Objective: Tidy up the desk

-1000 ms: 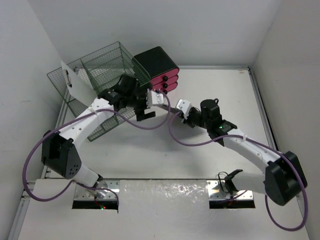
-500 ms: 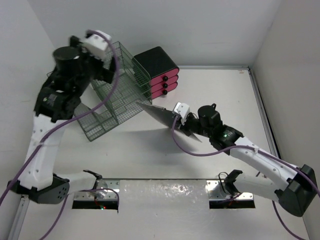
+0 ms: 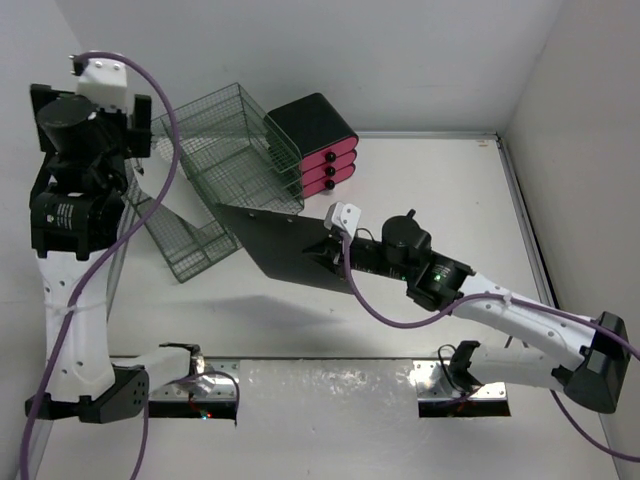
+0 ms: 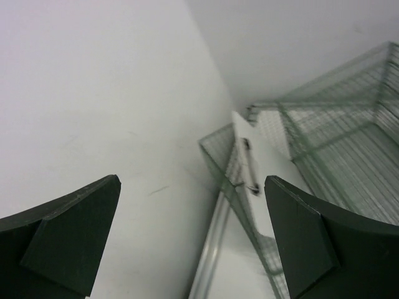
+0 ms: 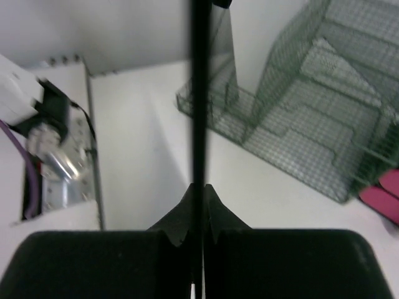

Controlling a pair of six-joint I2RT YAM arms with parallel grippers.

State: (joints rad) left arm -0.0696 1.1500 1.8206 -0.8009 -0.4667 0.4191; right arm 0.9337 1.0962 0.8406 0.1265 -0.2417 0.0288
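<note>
Your right gripper (image 5: 198, 194) is clamped on one edge of a thin dark board (image 3: 275, 245), seen edge-on from the wrist. It reads stiff, light and probably slick, so hold deep at the edge and expect it to swing. The board slants above the desk (image 3: 430, 190), just beside the green wire rack (image 3: 215, 140). Your left gripper (image 4: 193, 233) stands wide apart, empty, raised near the wall.
</note>
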